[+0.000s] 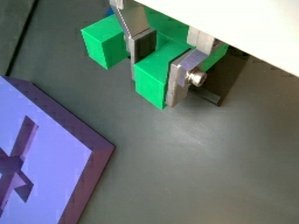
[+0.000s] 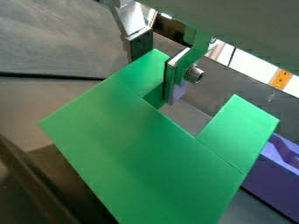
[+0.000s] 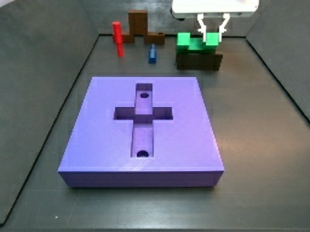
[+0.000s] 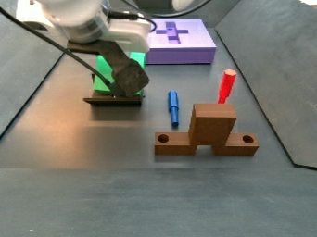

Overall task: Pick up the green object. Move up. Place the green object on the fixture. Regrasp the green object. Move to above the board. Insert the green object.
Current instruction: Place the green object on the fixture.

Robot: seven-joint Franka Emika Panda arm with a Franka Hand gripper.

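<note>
The green object (image 3: pixel 190 42) is held at the dark fixture (image 3: pixel 200 62) at the far right of the floor, beyond the purple board (image 3: pixel 145 127). My gripper (image 3: pixel 213 34) reaches down onto it from above. In both wrist views the silver fingers sit on either side of one green prong (image 1: pixel 152 83), pads against it; the gripper (image 1: pixel 162 66) is shut on that prong. The wide green face (image 2: pixel 140 149) fills a wrist view, with the gripper (image 2: pixel 158 74) at its notch. In a side view the arm hides most of the green object (image 4: pixel 106 67) above the fixture (image 4: pixel 114 99).
A thin red post (image 3: pixel 118 38), a small blue peg (image 3: pixel 152 53) and a brown block with a raised middle stand left of the fixture. The same brown block (image 4: pixel 210 130) shows in a side view. The board's corner (image 1: pixel 35 157) lies close by.
</note>
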